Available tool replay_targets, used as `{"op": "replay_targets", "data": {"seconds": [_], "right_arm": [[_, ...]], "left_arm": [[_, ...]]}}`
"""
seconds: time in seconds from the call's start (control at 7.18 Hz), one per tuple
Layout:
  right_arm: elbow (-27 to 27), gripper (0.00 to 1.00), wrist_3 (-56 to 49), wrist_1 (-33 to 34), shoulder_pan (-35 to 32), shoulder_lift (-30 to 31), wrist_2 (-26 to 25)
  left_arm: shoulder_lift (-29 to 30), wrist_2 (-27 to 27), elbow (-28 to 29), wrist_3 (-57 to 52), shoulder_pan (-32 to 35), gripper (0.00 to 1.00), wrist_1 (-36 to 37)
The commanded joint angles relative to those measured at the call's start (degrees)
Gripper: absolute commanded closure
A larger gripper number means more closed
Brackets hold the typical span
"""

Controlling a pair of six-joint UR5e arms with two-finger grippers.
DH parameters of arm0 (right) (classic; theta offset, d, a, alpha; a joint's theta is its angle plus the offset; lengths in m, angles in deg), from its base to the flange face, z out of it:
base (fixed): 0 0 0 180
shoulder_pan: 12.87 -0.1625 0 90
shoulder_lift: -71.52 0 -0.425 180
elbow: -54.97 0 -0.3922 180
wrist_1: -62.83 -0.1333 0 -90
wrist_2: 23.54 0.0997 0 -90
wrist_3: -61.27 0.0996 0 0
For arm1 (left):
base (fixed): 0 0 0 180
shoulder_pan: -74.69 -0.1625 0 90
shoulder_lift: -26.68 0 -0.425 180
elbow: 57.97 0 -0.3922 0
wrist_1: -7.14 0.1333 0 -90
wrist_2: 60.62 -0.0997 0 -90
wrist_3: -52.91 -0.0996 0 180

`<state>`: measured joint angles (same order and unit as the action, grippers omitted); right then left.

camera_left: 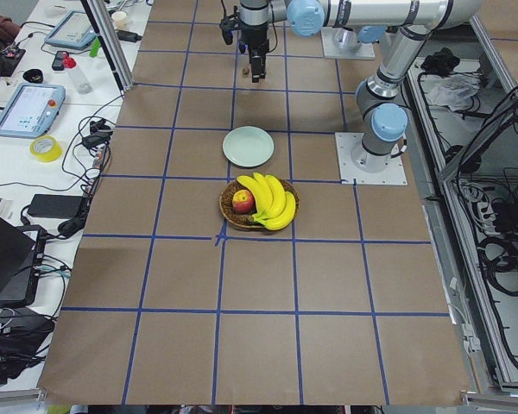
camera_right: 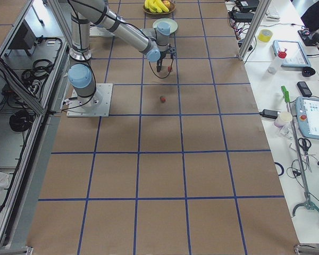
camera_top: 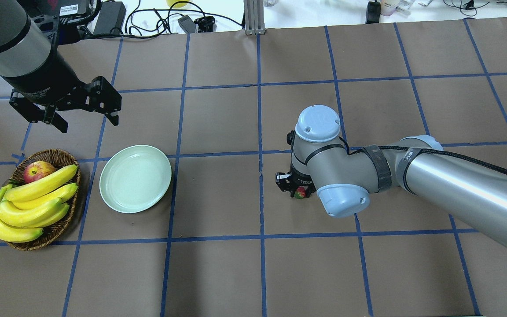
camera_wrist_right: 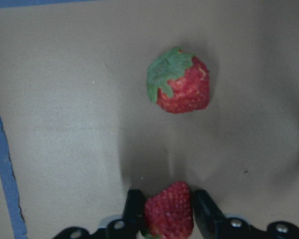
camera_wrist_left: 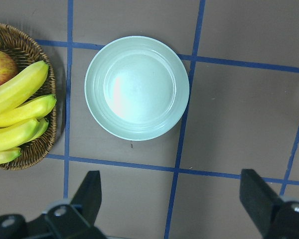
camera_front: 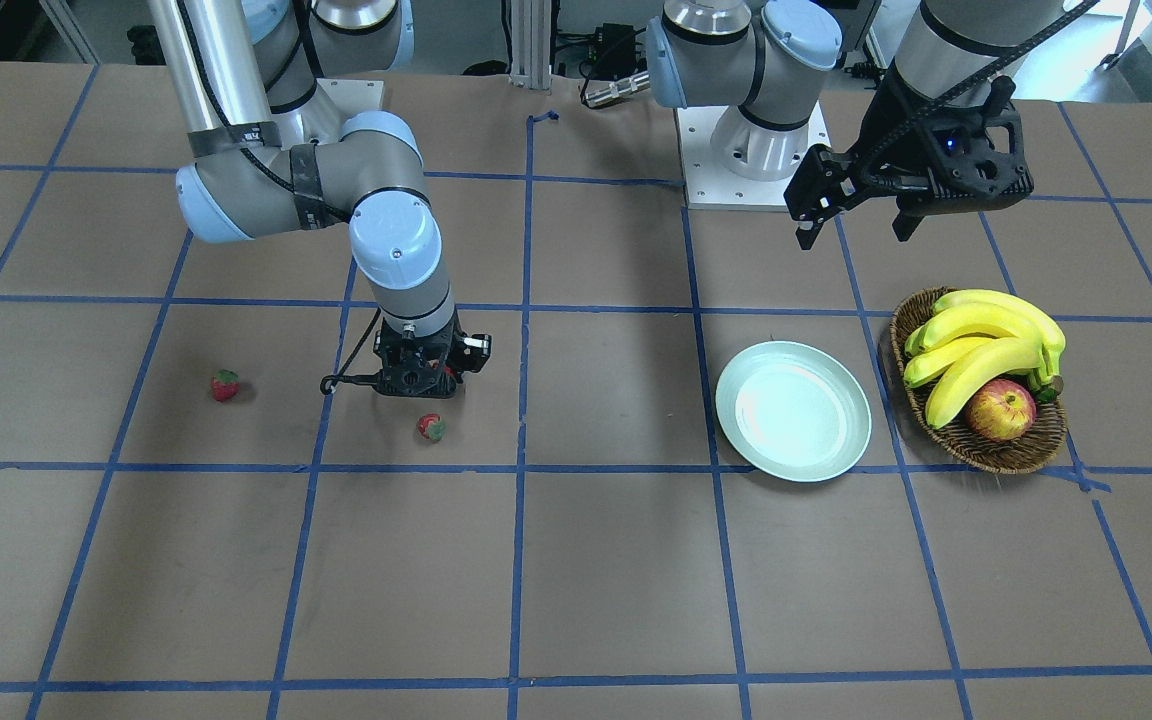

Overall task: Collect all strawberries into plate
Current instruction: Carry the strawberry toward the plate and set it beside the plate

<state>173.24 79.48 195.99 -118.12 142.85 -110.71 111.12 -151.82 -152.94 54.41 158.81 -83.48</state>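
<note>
My right gripper (camera_front: 423,378) is closing on a red strawberry (camera_wrist_right: 168,215), low over the table; that berry also shows in the overhead view (camera_top: 299,193). A second strawberry (camera_front: 431,428) lies on the table just beyond the gripper and shows in the right wrist view (camera_wrist_right: 179,82). A third strawberry (camera_front: 225,385) lies apart, further toward my right. The pale mint-green plate (camera_front: 793,410) is empty; it also shows in the overhead view (camera_top: 135,178) and the left wrist view (camera_wrist_left: 137,87). My left gripper (camera_front: 856,235) is open and empty, held high near the plate.
A brown wicker basket (camera_front: 1016,455) with bananas (camera_front: 986,345) and a red-yellow apple (camera_front: 1001,410) stands beside the plate, on its far side from the strawberries. Blue tape lines grid the brown table. My right arm's elbow (camera_top: 337,176) hangs over my side of the table.
</note>
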Motion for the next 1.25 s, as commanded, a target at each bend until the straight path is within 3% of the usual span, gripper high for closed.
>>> {"op": "replay_targets", "data": {"seconds": [0.0,0.42,0.84,0.97,1.11], "right_arm": [[-2.77,1.00,2.86,-0.88,-1.35,0.04,1.03],[-10.22,1.00,10.86,0.60,-7.14,-2.48,13.57],[-20.86,0.95,18.60,1.67,-15.49,-12.50,13.96],[-21.85,0.84,19.74,1.67,-15.95,-12.61,13.96],[-20.99,0.26,19.93,0.97,-15.95,-12.53,13.52]], "left_arm": [[0.02,-0.03,-0.04,0.00,-0.01,0.00,0.18],[0.02,0.06,-0.04,0.00,0.17,0.00,0.36],[0.11,0.06,0.04,-0.09,0.08,0.00,0.53],[0.02,-0.02,-0.04,-0.09,-0.01,0.00,0.53],[0.02,-0.03,-0.04,-0.09,-0.01,0.00,0.53]]}}
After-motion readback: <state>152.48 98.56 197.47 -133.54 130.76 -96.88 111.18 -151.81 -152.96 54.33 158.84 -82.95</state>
